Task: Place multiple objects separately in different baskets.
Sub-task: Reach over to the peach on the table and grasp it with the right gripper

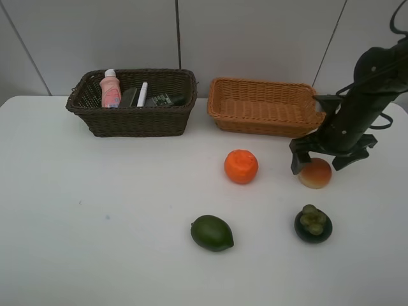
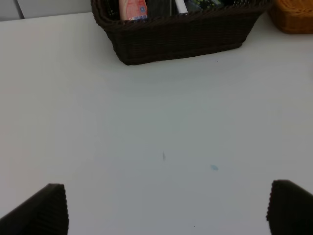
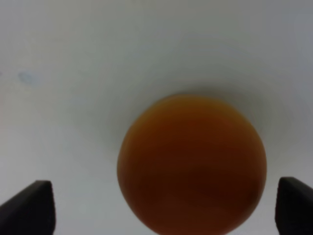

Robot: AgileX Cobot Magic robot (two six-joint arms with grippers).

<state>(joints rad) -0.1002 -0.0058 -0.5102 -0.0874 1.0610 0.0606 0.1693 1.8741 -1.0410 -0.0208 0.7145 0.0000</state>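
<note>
The peach (image 1: pixel 315 173) lies on the white table in front of the orange-tan basket (image 1: pixel 264 105). My right gripper (image 1: pixel 317 164) stands open over it, one finger on each side and neither touching; the right wrist view shows the peach (image 3: pixel 192 164) between the spread fingers of the right gripper (image 3: pixel 161 208). The orange (image 1: pixel 241 166), green fruit (image 1: pixel 211 233) and dark mangosteen (image 1: pixel 313 224) rest on the table. The dark brown basket (image 1: pixel 134 118) holds the pink bottle (image 1: pixel 110 89), white marker (image 1: pixel 142 94), dark green bottle (image 1: pixel 167 100) and a dark flat item (image 1: pixel 129 97). My left gripper (image 2: pixel 168 210) is open over bare table.
The orange-tan basket has nothing in it. In the left wrist view the dark brown basket (image 2: pixel 181 39) lies well ahead of the fingers, with the pink bottle (image 2: pixel 133 9) inside it. A grey panelled wall runs behind both baskets.
</note>
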